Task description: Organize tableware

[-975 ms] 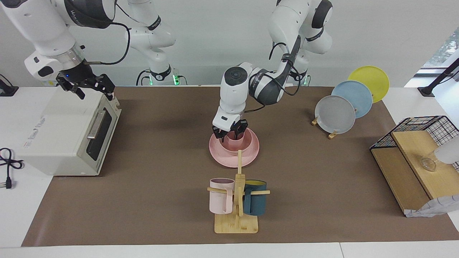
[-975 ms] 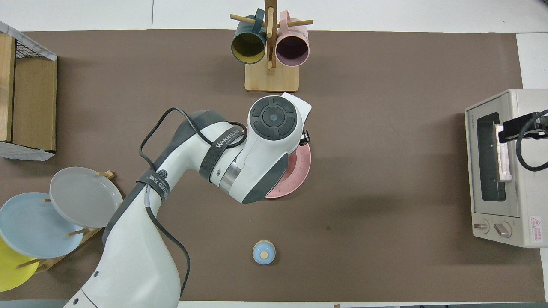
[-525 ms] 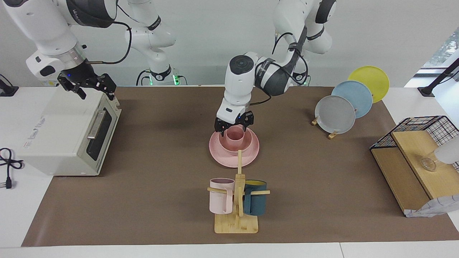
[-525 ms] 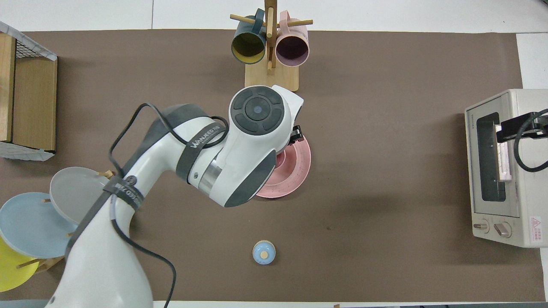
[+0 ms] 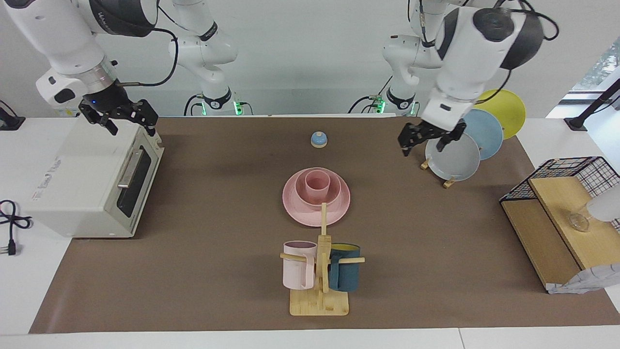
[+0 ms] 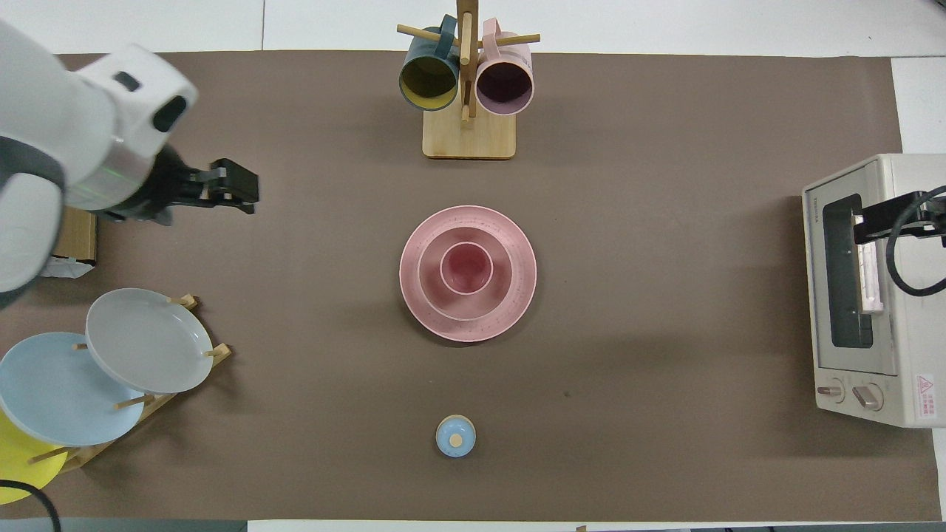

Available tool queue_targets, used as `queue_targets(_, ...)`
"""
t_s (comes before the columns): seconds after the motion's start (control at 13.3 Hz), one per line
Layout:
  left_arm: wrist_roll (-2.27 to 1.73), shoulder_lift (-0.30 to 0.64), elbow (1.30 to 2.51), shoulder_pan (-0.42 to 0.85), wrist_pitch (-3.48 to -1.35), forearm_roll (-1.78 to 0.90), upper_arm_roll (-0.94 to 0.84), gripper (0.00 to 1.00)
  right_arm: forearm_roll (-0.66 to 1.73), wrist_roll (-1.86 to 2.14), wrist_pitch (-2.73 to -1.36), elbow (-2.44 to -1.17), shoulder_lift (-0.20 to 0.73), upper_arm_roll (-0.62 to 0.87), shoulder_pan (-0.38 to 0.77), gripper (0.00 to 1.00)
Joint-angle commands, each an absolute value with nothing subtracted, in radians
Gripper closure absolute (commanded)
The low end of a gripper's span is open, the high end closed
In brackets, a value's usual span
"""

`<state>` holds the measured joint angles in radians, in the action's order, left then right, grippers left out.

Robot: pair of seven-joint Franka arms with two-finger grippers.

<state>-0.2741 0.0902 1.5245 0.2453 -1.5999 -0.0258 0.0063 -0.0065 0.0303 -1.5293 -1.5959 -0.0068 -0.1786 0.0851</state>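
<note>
The pink cup (image 5: pixel 317 182) sits in the bowl (image 5: pixel 317 193) on the plate (image 5: pixel 316 211), mid-desk: stacking looks done. The left hand (image 5: pixel 429 138) hangs spread and empty; the right hand (image 5: pixel 119 118), waiting over the toaster oven (image 5: pixel 92 179), is spread too.

The left gripper (image 5: pixel 430 136) hangs raised in the air at its own end of the table, fingers spread and empty. The right gripper (image 5: pixel 118 116) waits raised at the opposite end, fingers pointing down.
</note>
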Motion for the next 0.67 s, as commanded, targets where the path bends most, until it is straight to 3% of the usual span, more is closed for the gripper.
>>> queue_targets(0.0, -0.064, 0.058, 1.568, 0.117, -1.583, -0.025, -0.006, 0.00, 0.014, 0.023, -1.528, -1.603, -0.018, -0.173, 0.080, 0.00)
queue_targets(0.22, 0.014, 0.034, 1.620, 0.057, -1.617, -0.023, -0.005, 0.00, 0.015, 0.021, -1.525, -1.601, -0.018, -0.173, 0.078, 0.00)
queue_targets(0.6, -0.024, 0.046, 1.513, 0.086, -1.471, -0.020, -0.006, 0.00, 0.017, 0.020, -1.522, -1.595, -0.017, -0.173, 0.081, 0.00)
